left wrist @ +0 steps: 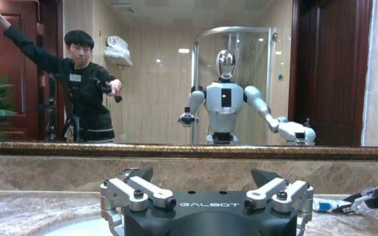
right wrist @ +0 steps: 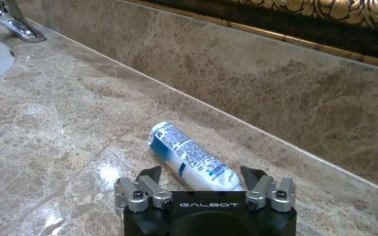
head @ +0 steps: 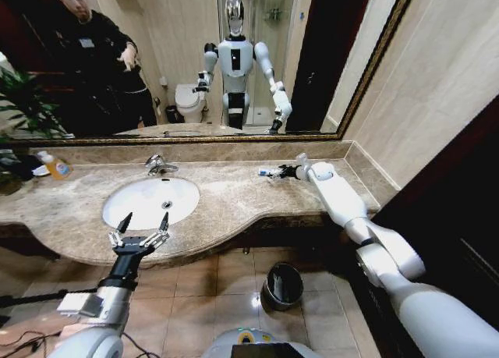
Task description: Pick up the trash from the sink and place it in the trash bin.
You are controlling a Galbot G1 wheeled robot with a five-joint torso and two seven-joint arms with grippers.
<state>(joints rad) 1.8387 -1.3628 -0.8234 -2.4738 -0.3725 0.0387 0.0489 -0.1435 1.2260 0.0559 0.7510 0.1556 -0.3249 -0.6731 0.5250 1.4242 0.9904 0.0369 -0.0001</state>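
A white-and-blue tube (right wrist: 190,158) is seen lying flat on the worktop (right wrist: 64,142) well right of the sink (head: 150,201), its long axis running slantwise out from between the spread fingers of the nearer right end effector (right wrist: 202,178), while the left end effector (head: 140,232) is held released at the basin's front rim and the trash bin (head: 283,285) stands on the floor below.

Bare counter (right wrist: 57,142) around the tube (right wrist: 190,158); backsplash wall (right wrist: 241,88) close behind.

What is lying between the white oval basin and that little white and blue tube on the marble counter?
Nothing: in the head view, bare beige marble counter separates the white oval basin from the white and blue tube at the right pincer.
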